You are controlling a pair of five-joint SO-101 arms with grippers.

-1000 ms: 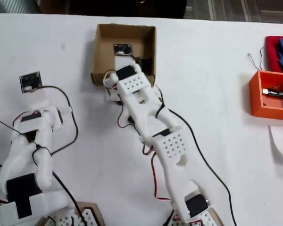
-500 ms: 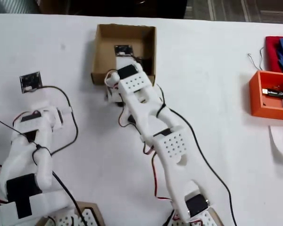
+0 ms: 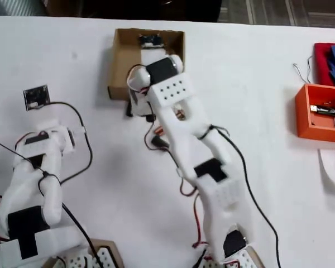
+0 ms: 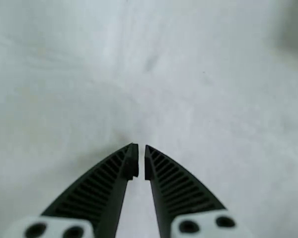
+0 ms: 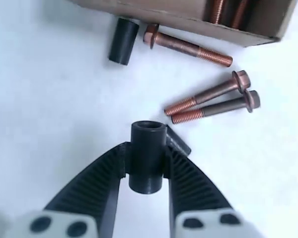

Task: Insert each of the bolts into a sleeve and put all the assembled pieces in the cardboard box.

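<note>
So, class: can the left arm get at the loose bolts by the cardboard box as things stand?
Probably not easily: the left gripper sits shut over bare table, and the right arm lies over the bolts beside the cardboard box.

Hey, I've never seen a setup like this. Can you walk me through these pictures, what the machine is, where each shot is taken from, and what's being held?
These are two small white robot arms, the left arm and the right arm, standing on a white table. The high view looks down on both. The other two pictures come from a camera on each arm's wrist, looking along its black tool. The left tool is shut on nothing, above bare table. The right tool grips a black sleeve, a short tube, open end up. Beyond it lie three loose copper bolts, two more sleeves on their sides, and the cardboard box with more bolts inside. An orange box sits off to one side.
</note>
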